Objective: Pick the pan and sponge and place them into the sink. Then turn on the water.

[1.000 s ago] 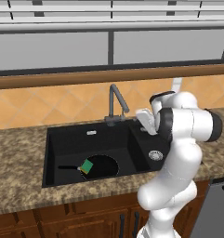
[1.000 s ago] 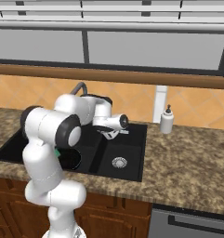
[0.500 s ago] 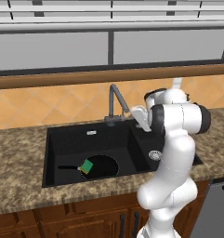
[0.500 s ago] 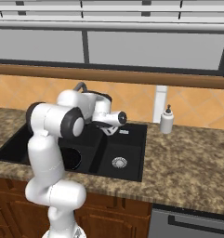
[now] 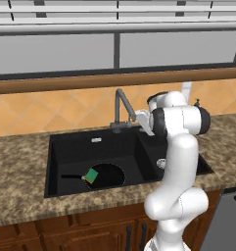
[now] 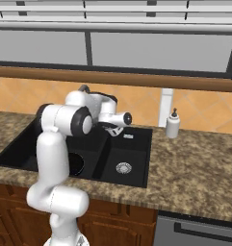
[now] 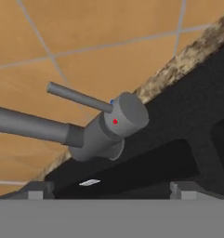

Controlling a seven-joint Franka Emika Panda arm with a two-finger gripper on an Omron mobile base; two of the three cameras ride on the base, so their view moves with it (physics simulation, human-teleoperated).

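Pan is lying in the large basin of the sink in your left base view, the sponge resting on its rim by the handle. In your right base view, the gripper is hanging over the sink's back edge. In your hand view, the jaws are standing spread, facing the faucet and its thin lever; closing off-centre, you risk slipping past that lever, leaving the water off.

The arm consists of smooth, rounded white link housings joined by dark grey joint bands. The pincer ends in two small dark grey, blocky fingertips.
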